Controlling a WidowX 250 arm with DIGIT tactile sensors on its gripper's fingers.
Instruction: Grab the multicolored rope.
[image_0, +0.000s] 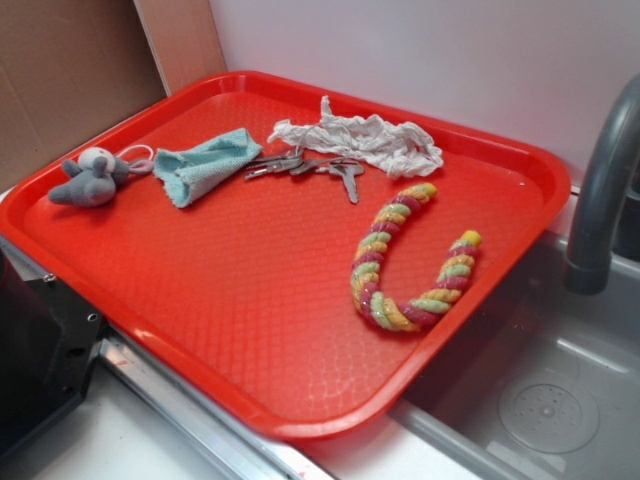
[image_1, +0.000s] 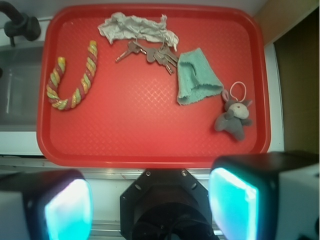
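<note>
Yellow-pink-green multicolored rope (image_1: 74, 79) is lying curled in a U at the red tray's (image_1: 150, 145) far left; your fingers (image_1: 240, 200) are hovering wide apart, holding nothing; you're reaching forward-left.

The gripper (image_1: 150, 205) shows two blocky fingers (image_1: 65, 207) with seemingly glowing teal pads and a black hub.

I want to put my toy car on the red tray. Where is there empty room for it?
The big bare patch is the tray's front half, below the teal cloth and keys, right of the multicolored rope. There is a smaller gap inside the rope's curve. The back is crowded: stuffed mouse, cloth, keys and crumpled white cloth sit close together.
</note>
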